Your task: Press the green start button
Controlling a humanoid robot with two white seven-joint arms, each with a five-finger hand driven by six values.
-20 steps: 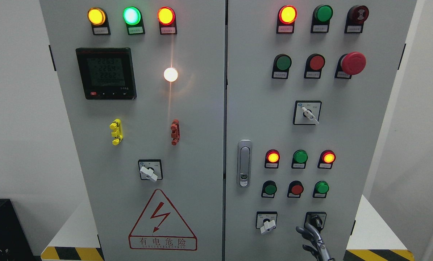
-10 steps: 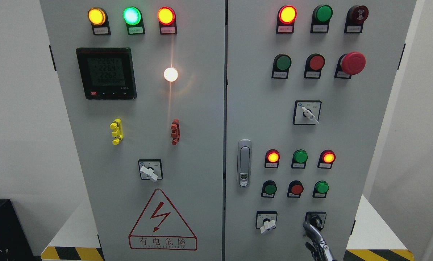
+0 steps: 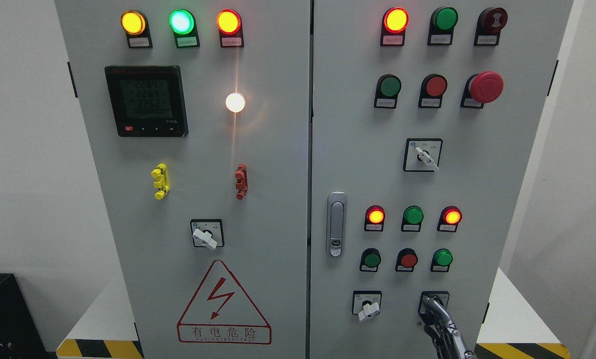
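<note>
My right hand [image 3: 440, 319] has shifted right and its spread fingers have folded in, one finger tipped at the bottom-right rotary selector switch [image 3: 434, 302]. Several green push buttons sit above; the nearest [image 3: 443, 258] is just overhead, unpressed by me.

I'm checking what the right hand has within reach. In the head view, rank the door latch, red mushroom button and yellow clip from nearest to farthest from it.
From the right hand:
1. Door latch, up-left, at the door edge.
2. Red mushroom button, high on the right door.
3. Yellow clip, on the left door.
</note>
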